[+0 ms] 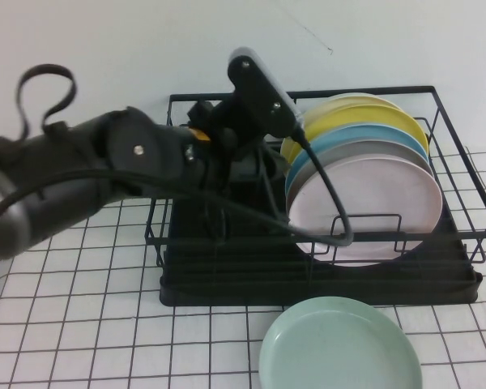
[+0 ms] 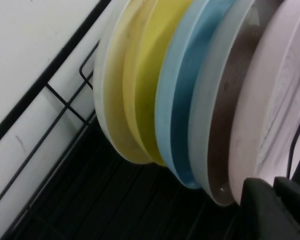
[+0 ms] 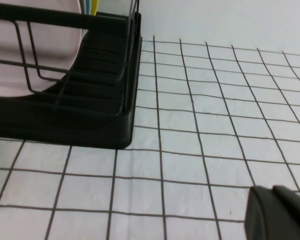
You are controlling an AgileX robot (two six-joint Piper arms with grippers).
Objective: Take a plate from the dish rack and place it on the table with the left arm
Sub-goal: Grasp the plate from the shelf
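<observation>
The pink plate (image 1: pixel 371 204) stands frontmost in the dish rack (image 1: pixel 227 279). The left gripper (image 2: pixel 277 210) hovers at its nine o'clock; the right gripper (image 3: pixel 280 212) hangs over the desk (image 3: pixel 215 130); neither's fingers can be read.

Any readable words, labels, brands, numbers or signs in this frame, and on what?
None can be read.
The pink plate and the others in the dish rack, the mint-green plate and the gridded table are blank.
The left pincer, beside the racked plates, and the right pincer, low over the table, carry no markings.
</observation>
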